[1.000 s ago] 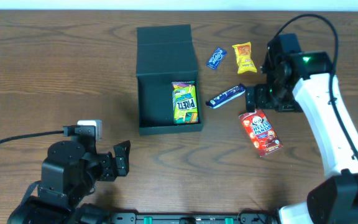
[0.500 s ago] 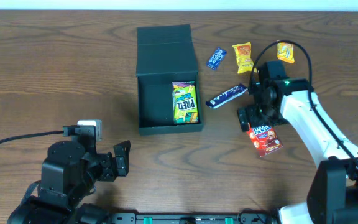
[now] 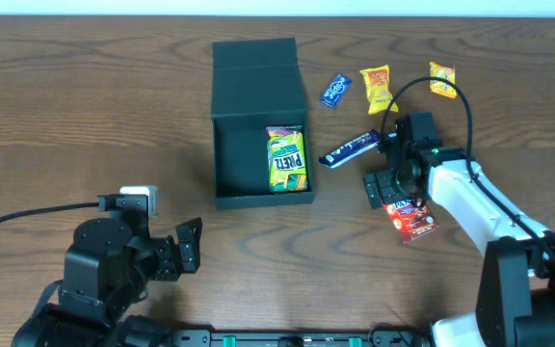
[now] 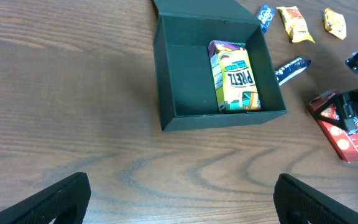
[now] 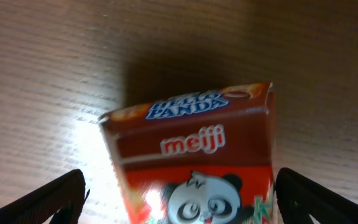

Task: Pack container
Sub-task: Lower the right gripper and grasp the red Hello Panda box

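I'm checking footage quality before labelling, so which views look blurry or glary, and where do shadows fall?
Right wrist view: the Hello Panda box is close and slightly soft, with a bright glare patch on the table left of it and a dark shadow above it. Overhead view: sharp, evenly lit. Left wrist view: sharp, the container dim inside but readable.

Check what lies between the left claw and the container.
Nothing: only bare table between the left claw and the container, shown in the left wrist view.
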`<action>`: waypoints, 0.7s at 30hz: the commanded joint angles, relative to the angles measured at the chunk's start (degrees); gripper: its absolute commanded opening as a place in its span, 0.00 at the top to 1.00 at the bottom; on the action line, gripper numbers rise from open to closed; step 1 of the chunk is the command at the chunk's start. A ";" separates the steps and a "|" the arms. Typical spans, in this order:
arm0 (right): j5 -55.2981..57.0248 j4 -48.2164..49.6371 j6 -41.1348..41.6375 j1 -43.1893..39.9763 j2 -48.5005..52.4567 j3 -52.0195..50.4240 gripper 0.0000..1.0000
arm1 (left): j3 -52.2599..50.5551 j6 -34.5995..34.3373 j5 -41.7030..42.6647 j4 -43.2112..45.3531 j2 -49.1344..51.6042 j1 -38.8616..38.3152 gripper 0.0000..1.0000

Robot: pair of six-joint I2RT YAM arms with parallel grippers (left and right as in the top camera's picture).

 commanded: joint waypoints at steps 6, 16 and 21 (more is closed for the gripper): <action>1.25 5.11 -0.79 -0.26 -0.85 -4.26 0.04 | 0.20 0.37 -0.04 0.00 -0.09 -0.02 0.05; 1.22 5.97 0.85 -0.26 -0.83 -4.39 0.36 | 0.20 0.37 -0.04 0.00 -0.07 -0.02 0.05; 0.52 7.52 5.51 -0.20 -0.83 -4.31 0.32 | 0.20 0.37 -0.04 0.00 -0.09 -0.02 0.05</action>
